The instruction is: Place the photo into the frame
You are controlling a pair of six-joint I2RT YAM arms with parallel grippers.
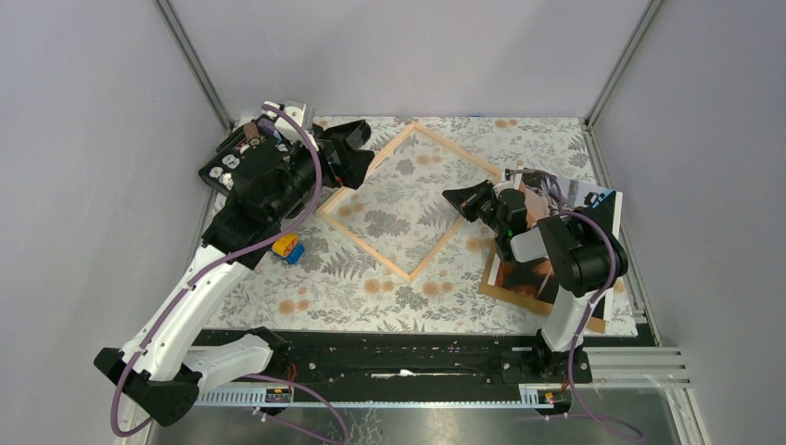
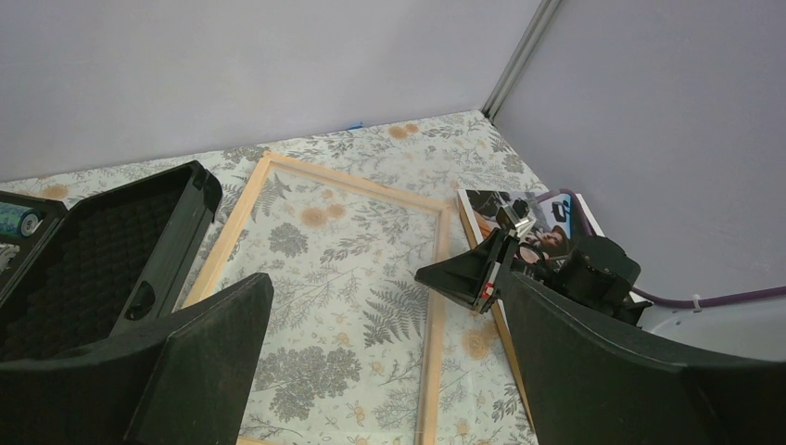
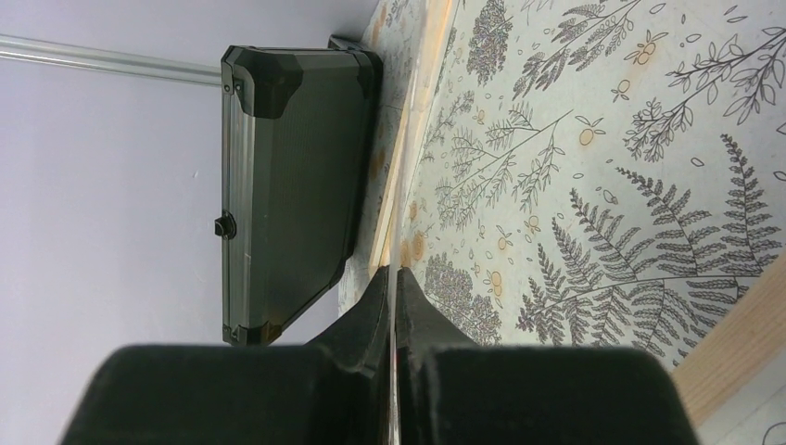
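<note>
The pale wood frame [image 1: 459, 148] lies flat as a diamond mid-table, the fern-print cloth showing through it. It also shows in the left wrist view [image 2: 227, 232] and the right wrist view [image 3: 737, 334]. The glossy photo [image 1: 538, 190] lies at the right under my right arm, over a brown backing board [image 1: 514, 287]; the left wrist view shows it too [image 2: 487, 204]. My right gripper [image 1: 461, 198] is shut, tips just above the frame's right rail [image 3: 396, 271], a thin clear sheet held in it. My left gripper [image 1: 361, 148] is open and empty above the frame's left corner [image 2: 385, 287].
An open black case [image 1: 246, 171] stands at the far left beside the frame; its shell shows in the right wrist view [image 3: 287, 185]. A small yellow-and-blue toy [image 1: 288, 247] lies on the cloth below it. Grey walls close in the back and both sides.
</note>
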